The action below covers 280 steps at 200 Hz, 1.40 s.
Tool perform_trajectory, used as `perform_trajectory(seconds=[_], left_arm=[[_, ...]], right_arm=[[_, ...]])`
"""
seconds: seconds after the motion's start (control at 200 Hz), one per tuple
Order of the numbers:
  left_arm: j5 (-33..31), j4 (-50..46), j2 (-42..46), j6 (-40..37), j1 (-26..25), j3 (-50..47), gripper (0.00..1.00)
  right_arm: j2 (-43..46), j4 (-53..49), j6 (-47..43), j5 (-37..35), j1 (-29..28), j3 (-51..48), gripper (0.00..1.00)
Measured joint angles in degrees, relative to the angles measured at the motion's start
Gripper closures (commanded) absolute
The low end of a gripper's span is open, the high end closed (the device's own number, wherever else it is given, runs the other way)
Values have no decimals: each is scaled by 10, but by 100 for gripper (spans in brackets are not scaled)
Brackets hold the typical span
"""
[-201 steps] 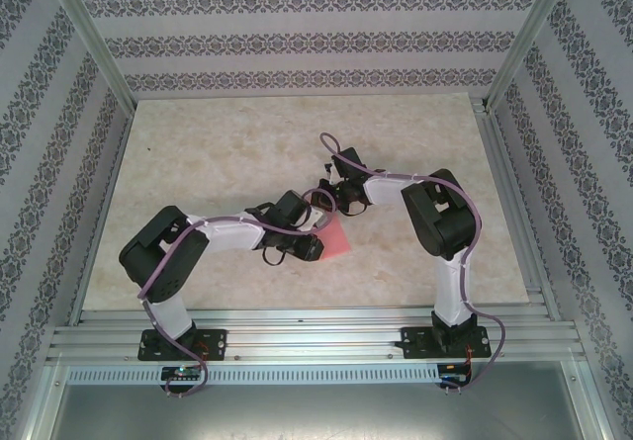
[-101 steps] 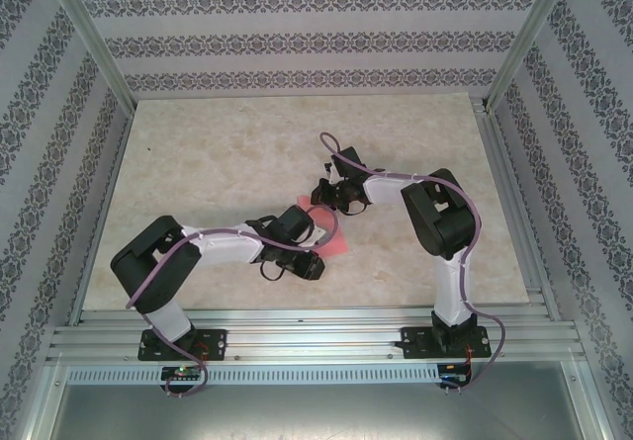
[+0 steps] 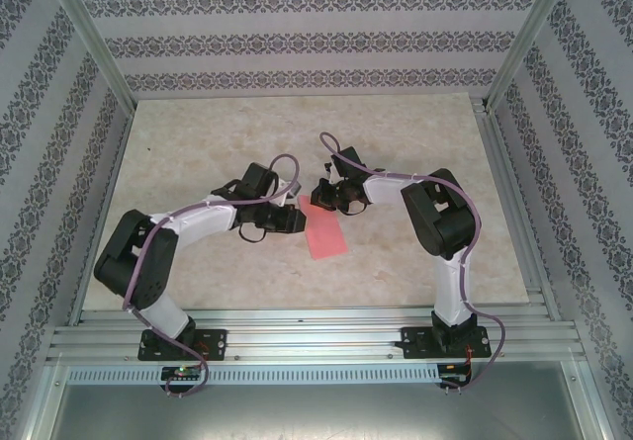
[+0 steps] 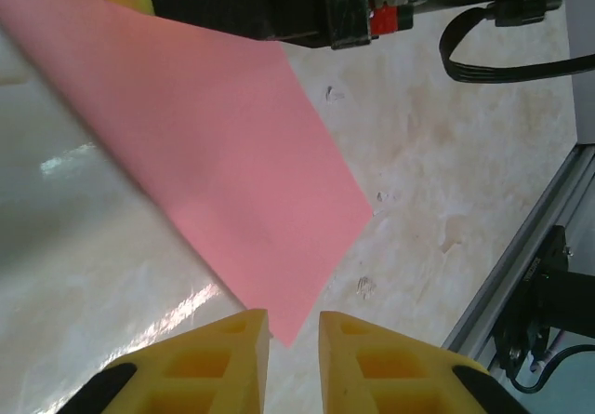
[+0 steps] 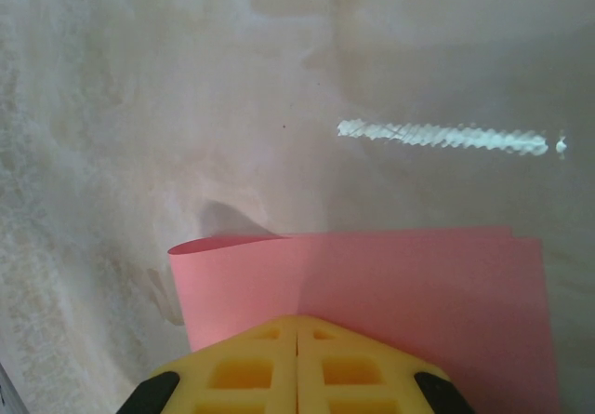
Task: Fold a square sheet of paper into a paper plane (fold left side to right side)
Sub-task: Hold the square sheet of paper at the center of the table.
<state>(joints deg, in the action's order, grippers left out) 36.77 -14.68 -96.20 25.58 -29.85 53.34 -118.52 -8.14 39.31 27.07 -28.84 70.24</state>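
The square sheet of paper (image 3: 327,235) lies on the table as a salmon-pink rectangle, folded over on itself. In the right wrist view one end of the paper (image 5: 418,284) curls up in a loose loop. My right gripper (image 3: 318,203) is shut, and its tips (image 5: 297,326) rest on the sheet's far end. My left gripper (image 3: 295,222) sits just left of the sheet. A narrow gap shows between its yellow fingers (image 4: 294,326). The near corner of the paper (image 4: 232,153) points into that gap, and the fingers do not clamp it.
The marble-look table (image 3: 198,143) is walled on three sides by patterned panels. An aluminium rail (image 4: 525,247) runs along the table's edge. The right arm's black wrist and cable (image 4: 307,5) hang over the far end of the sheet.
My left arm has risen and moved forward and a little to the left, off the sheet. The sheet now lies uncovered and flatter. The right gripper has held still.
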Motion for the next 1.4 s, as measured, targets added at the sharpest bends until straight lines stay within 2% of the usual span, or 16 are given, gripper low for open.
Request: perform_trajectory(seconds=[0.16, 0.37, 0.585, 0.804, 0.884, 0.959, 1.079, 1.164, 1.274, 1.399], left_arm=[[17, 33, -59, 22, -10, 0, 78], [30, 69, -89, 41, -29, 2, 78], [12, 72, -105, 45, -37, 19, 78], [-14, 67, -123, 37, -40, 33, 79], [-15, 68, -123, 37, -41, 33, 79], [-15, 68, -123, 37, -41, 33, 79], [-17, 68, -123, 37, -41, 33, 80], [-17, 68, -124, 37, -41, 33, 80], [-17, 68, -123, 37, -41, 33, 79], [-20, 68, -123, 37, -42, 33, 80]], right_arm=[[0, 0, 0, 0, 0, 0, 94], [0, 0, 0, 0, 0, 1, 94], [-1, -1, 0, 0, 0, 1, 92], [13, -10, -2, -10, 1, 0, 78], [42, -23, -4, -21, 9, -14, 76], [89, -33, -5, -28, 21, -37, 78], [185, -40, -10, -37, 35, -95, 89], [237, -37, -4, -36, 31, -148, 90], [261, -35, 9, -35, 12, -215, 88], [266, -41, 30, -35, -9, -264, 94]])
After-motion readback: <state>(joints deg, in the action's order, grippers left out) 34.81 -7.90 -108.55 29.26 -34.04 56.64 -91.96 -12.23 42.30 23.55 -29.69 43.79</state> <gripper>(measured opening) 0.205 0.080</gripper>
